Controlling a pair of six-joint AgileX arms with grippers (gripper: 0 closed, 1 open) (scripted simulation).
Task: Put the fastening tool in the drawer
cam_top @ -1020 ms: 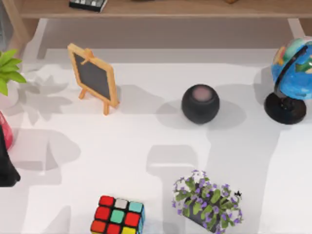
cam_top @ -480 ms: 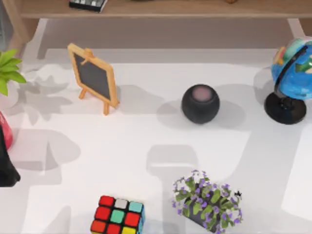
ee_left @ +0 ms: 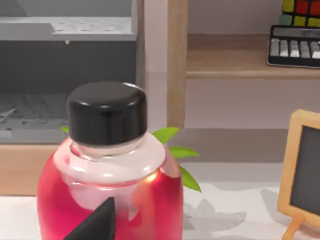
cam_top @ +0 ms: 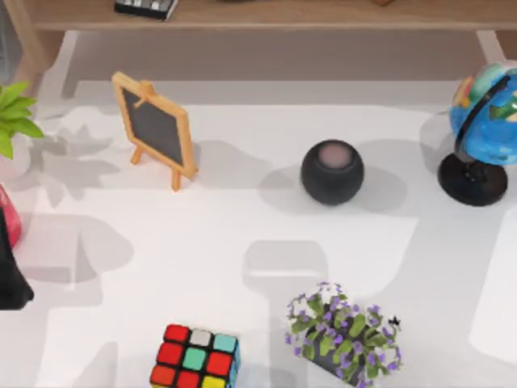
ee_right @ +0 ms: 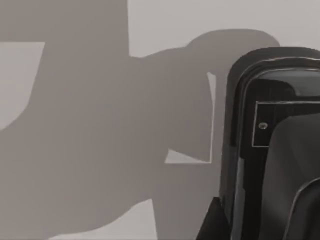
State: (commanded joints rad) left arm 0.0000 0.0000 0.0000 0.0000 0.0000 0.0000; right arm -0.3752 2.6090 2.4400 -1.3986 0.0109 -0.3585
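At the table's far left edge, my left arm (cam_top: 11,279) sits dark beside a red bottle (cam_top: 7,217), with green plant leaves (cam_top: 14,113) behind it. On its wrist camera the left gripper (ee_left: 95,226) is a dark tip just in front of that black-capped bottle; how wide it stands, I cannot tell. Moving right: a small chalkboard easel (cam_top: 155,129), a colour cube (cam_top: 194,360) at the near edge, a round dark speaker (cam_top: 332,171), a purple-flowered planter (cam_top: 343,335) and a globe (cam_top: 485,121). The right gripper (ee_right: 214,224) hangs over shadowed tabletop beside a glossy black object (ee_right: 250,125); I cannot tell its state, nor where the fastening tool lies.
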